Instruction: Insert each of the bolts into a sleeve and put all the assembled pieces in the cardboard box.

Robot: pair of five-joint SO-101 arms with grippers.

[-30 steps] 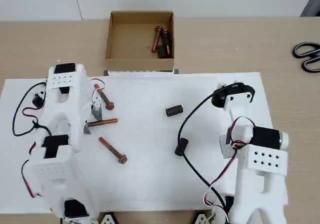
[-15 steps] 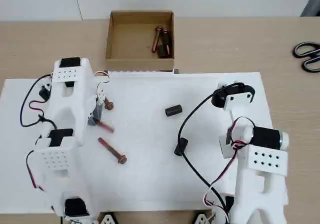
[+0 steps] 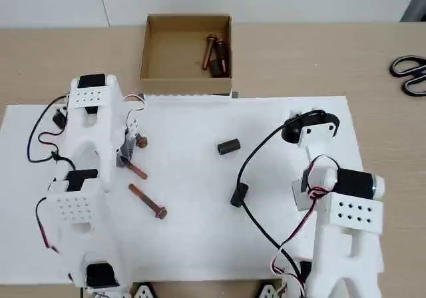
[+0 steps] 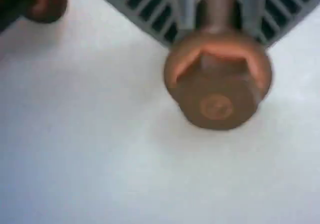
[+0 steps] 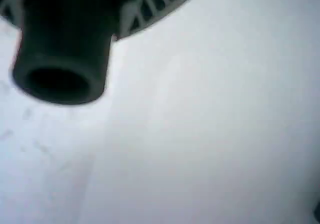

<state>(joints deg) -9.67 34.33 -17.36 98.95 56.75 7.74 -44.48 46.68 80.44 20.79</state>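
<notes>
High view: the cardboard box point(image 3: 152, 55) sits at the far side of the worktop point(image 3: 66, 58), with assembled pieces point(image 3: 216, 52) lying against its right wall. A white sheet point(image 3: 200, 245) covers the worktop in front of it. The left end effector point(image 3: 125, 155) is closed narrowly on the gripped bolt point(image 3: 136, 170), which juts out at a slant over the sheet. The second bolt point(image 3: 141, 140) shows its head just beside that end effector, on the box side. The third bolt point(image 3: 148, 201) lies free on the sheet, nearer the arm bases. The middle sleeve point(image 3: 229, 146) lies on its side near the sheet's centre. The cable-side sleeve point(image 3: 239, 195) rests against the right arm's black cable point(image 3: 256, 151). Scissors point(image 3: 407, 74) lie on the bare worktop, well apart at the right edge.

Left wrist view: the gripped bolt point(image 4: 217, 84) points its hexagonal head at the camera, its shank pinched between the ribbed grey jaws of the left end effector point(image 4: 217, 4).

Right wrist view: the right end effector point(image 5: 107, 21) holds the gripped sleeve point(image 5: 62, 49), a black tube with its open end facing the camera, above the white sheet point(image 5: 210, 134).
</notes>
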